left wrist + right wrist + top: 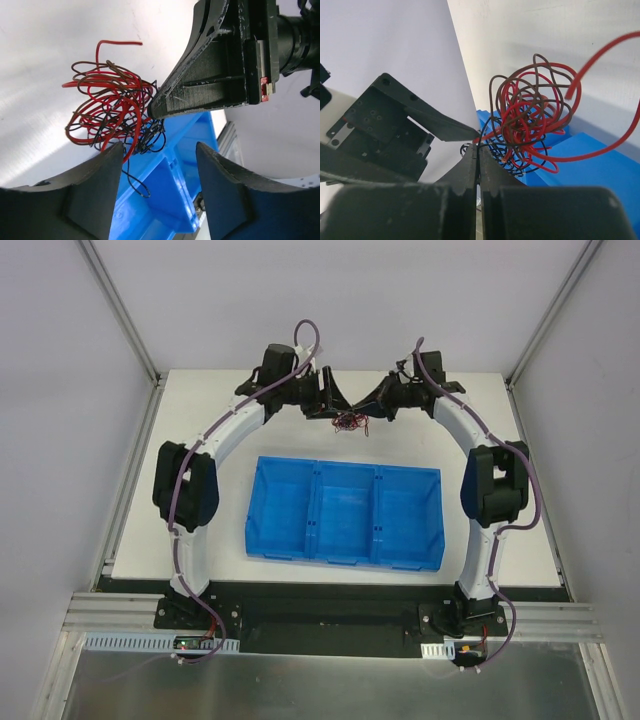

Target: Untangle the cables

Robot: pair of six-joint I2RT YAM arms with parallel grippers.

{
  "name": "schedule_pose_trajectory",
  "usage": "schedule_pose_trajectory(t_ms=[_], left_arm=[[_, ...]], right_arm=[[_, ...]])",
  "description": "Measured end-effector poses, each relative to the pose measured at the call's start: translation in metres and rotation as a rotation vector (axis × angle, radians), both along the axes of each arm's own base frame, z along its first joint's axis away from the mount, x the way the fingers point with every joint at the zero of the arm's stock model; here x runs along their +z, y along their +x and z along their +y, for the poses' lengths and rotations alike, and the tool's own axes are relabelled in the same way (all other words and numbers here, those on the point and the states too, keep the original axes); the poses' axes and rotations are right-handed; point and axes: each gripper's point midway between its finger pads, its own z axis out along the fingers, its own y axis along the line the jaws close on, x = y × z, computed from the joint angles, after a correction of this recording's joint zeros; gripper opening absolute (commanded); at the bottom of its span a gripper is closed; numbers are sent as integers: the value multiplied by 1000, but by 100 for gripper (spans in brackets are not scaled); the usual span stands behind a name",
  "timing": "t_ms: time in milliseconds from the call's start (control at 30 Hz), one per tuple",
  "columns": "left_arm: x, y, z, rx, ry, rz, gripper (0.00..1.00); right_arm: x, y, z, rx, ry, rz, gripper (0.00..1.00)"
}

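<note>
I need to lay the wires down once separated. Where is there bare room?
Bare: the three compartments of the blue tray, and the white table beside its left and right ends. Crowded: the far middle, where the left gripper and right gripper meet at the cables.

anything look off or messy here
Only the cables: red, brown and black wires knotted into one loose ball. It dangles from the shut right pincer beyond the tray, with one red end sticking out. The left pincer is open beside it. Nothing looks damaged or spilled.
</note>
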Motion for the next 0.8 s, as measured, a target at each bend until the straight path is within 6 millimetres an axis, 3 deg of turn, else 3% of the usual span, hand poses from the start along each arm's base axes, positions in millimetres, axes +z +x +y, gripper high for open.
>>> schedule_pose_trajectory(t_ms=[67,200,333,533,800], left_arm=[[0,2,0,3,-17,13,39],[-7,11,-1,16,-31,43,26],[-16,16,0,28,-35,77,2],[-17,18,1,45,-31,80,0],[-15,26,13,121,-7,93,0]], right_arm=[[3,1,0,-5,11,3,2],[10,4,1,-9,24,-2,4],[14,6,0,-14,25,-13,5],[16,10,-9,-32,-34,-35,8],[42,27,-45,-84,-349,-217,1]])
